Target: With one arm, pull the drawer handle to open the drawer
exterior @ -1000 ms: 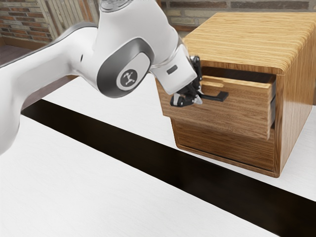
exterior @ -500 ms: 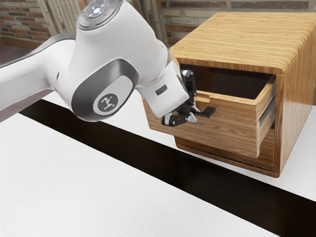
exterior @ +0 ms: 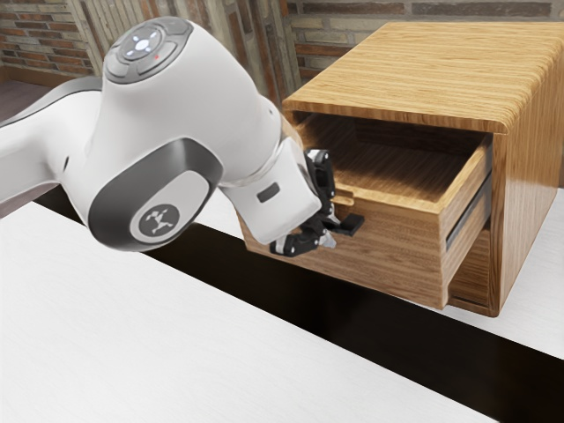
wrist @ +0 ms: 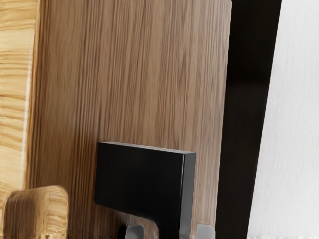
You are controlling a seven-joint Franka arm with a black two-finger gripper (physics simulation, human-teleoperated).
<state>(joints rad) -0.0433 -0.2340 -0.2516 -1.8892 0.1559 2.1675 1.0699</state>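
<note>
Clamping the black drawer handle [exterior: 351, 224], the gripper [exterior: 322, 233] in the exterior view has its fingers closed narrowly on the bar from two sides. The drawer [exterior: 397, 256] stands well out of the wooden cabinet [exterior: 441, 70] on the white table [exterior: 132, 352], its hollow inside open to view. I judge it rigid and moderately heavy, running on side rails, so a straight, level pull suits it; the smooth bar could slip under a skewed tug. In the wrist view the handle sits just under the hand, standing proud of the drawer front [wrist: 134, 74]; mid-bar looks the surest hold
</note>
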